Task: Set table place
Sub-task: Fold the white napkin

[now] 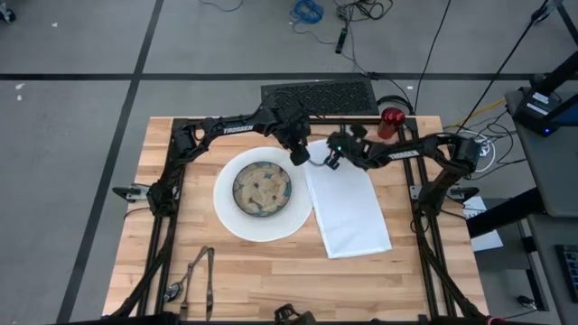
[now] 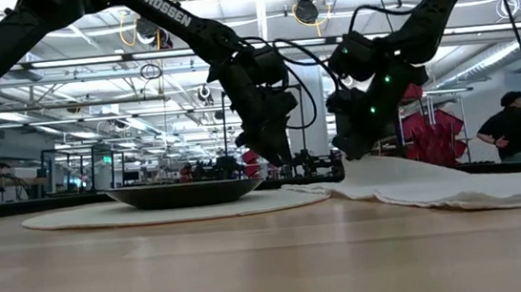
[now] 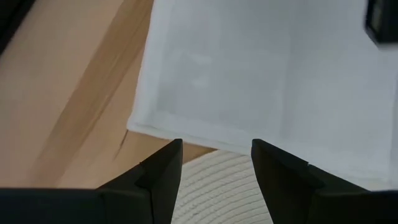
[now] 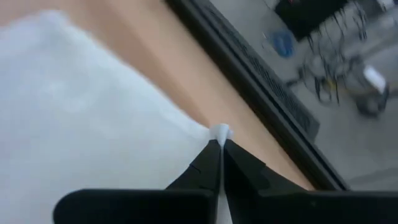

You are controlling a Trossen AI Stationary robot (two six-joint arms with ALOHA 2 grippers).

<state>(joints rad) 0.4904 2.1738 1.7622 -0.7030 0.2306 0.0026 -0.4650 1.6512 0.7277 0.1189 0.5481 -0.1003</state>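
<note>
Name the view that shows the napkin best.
High view: the whole napkin lies beside the plate. Low view shows it edge-on. Left wrist view shows one corner; right wrist view shows the right gripper pinching another.

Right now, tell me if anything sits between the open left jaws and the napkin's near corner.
Nothing visible does. The left gripper hovers open over the placemat's edge, with the napkin corner lying bare just ahead. The right gripper is shut on the napkin's far corner, clear of that path.
</note>
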